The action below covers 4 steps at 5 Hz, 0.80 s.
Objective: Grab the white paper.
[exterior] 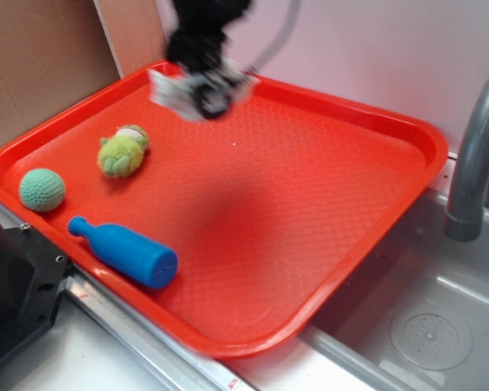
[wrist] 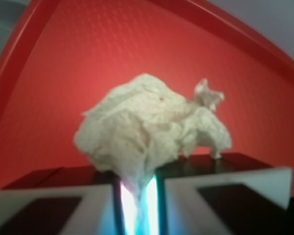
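Claw (wrist: 137,196) pinching the paper (wrist: 149,122) above the tray (exterior: 326,106).
We see the wad's lower end nipped between nearly closed jaws, held up near the tray's twelve o'clock rim, well apart from the ball (exterior: 41,189), bottle (exterior: 126,252) and plush (exterior: 124,151) around nine.

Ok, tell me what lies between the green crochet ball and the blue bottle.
Nothing. In the exterior view, only bare red tray surface separates the green crochet ball from the blue bottle. The wrist view does not show that stretch.

Pale wall (exterior: 367,49), cardboard (exterior: 41,65), grey sink (exterior: 424,326) with faucet (exterior: 473,155).
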Tool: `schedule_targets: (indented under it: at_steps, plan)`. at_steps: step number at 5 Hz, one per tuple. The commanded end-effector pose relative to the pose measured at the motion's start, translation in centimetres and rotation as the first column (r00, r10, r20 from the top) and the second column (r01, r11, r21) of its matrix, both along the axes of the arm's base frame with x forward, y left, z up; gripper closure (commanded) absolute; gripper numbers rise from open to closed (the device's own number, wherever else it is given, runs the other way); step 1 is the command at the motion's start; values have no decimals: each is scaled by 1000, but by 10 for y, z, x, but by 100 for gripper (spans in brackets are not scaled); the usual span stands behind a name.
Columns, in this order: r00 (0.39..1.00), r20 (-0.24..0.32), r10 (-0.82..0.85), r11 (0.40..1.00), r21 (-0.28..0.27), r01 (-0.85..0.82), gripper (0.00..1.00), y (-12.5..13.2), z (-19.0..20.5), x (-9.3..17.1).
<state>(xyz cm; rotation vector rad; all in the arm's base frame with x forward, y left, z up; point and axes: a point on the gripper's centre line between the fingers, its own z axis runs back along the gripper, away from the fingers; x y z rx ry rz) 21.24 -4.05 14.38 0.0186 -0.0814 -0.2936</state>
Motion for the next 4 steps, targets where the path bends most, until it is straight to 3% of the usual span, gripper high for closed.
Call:
schedule_targets:
  at_steps: [1,4]
  plan:
    - [954,17,300,954,-22,-299,100,33,107,-47]
    - [914,42,404,915,-17,-403,100,49,126,-48]
